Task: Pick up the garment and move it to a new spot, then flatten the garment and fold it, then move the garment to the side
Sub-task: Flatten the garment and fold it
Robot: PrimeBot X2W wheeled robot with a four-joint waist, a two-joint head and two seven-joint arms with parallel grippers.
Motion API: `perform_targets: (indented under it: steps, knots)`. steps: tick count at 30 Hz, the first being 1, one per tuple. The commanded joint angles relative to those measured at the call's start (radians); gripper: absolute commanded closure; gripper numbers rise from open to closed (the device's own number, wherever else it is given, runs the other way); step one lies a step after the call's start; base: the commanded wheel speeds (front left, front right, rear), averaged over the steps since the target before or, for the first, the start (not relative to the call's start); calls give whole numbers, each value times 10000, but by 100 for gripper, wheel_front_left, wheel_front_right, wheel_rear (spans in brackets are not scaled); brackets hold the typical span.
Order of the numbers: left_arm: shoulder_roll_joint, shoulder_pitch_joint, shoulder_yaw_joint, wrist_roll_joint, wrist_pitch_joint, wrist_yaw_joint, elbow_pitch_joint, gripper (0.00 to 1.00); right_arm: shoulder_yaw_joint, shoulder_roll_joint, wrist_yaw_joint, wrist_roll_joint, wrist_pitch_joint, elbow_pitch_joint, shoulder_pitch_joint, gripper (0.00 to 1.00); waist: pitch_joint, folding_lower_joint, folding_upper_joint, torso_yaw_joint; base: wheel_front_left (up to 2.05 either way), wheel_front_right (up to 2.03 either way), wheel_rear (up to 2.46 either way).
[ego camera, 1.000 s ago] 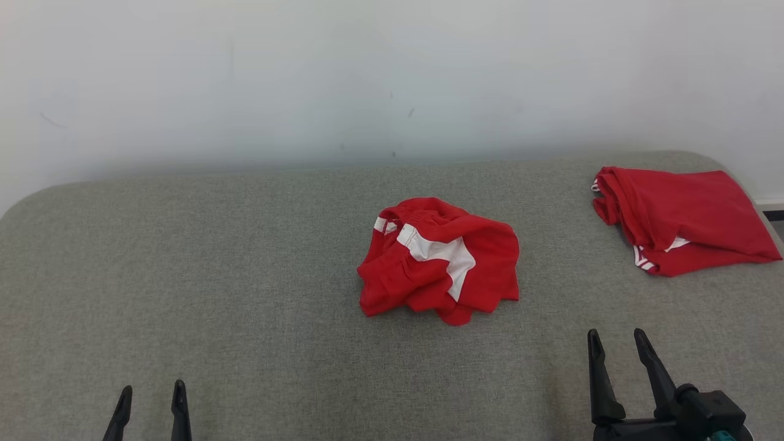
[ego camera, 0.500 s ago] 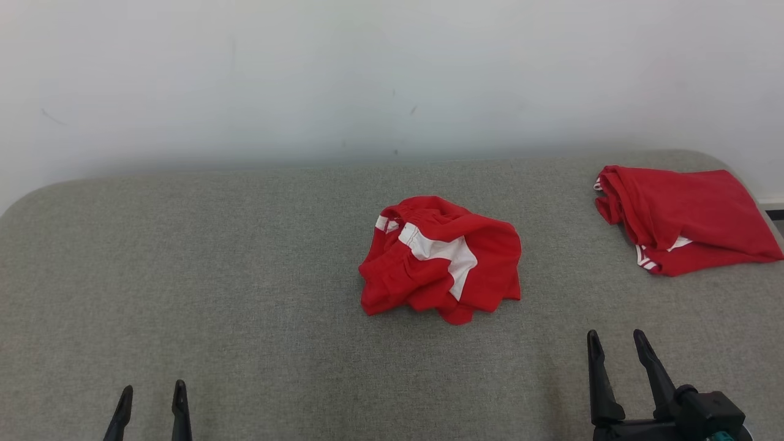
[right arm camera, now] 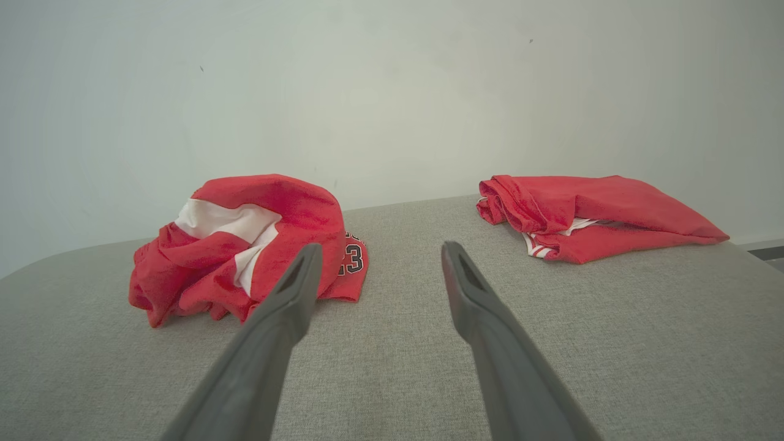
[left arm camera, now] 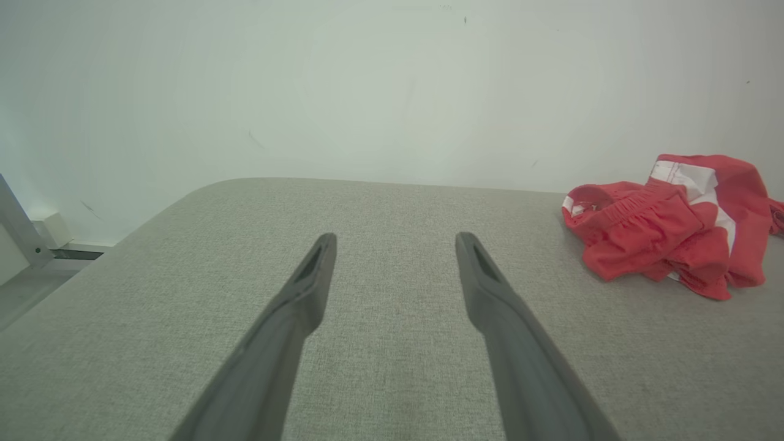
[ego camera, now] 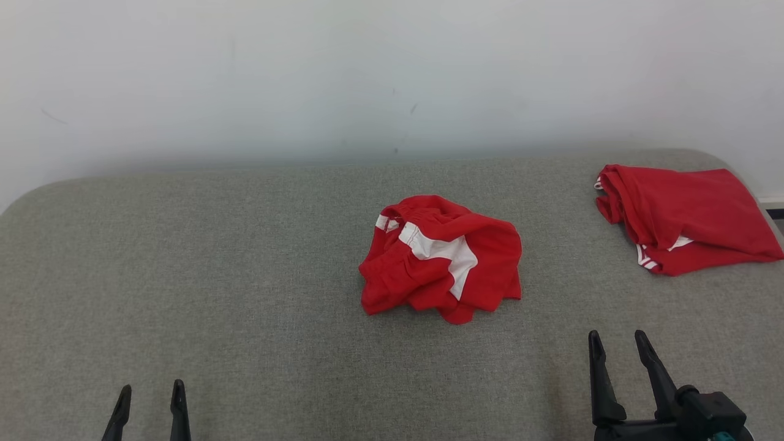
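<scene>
A crumpled red garment (ego camera: 441, 260) with white panels lies in a heap at the middle of the grey padded table (ego camera: 245, 275). It sits at the right in the left wrist view (left arm camera: 667, 226) and at the left in the right wrist view (right arm camera: 245, 245), where a printed number shows on its hem. My left gripper (ego camera: 150, 392) stands open at the near left, far from the garment. At the near right my right gripper (ego camera: 617, 340) is open too, short of the heap and to its right. Both hold nothing (left arm camera: 395, 242) (right arm camera: 378, 251).
A second red garment (ego camera: 686, 217) lies folded at the table's far right corner, also seen in the right wrist view (right arm camera: 588, 214). A white wall (ego camera: 392, 79) rises right behind the table. The table's left corner is rounded, with floor beyond it (left arm camera: 30, 288).
</scene>
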Motion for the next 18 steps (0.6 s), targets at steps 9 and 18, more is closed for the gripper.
perform_targets:
  steps: [9,18]
  knots:
    - [30,-82,41,13,-29,9,22,0,20,4,9,-90,-43,37,74,0,-45,0,0,19,0,0,0]
    - [52,-106,61,6,-29,9,32,0,40,4,9,-115,-43,24,121,0,-50,0,0,37,0,0,0]
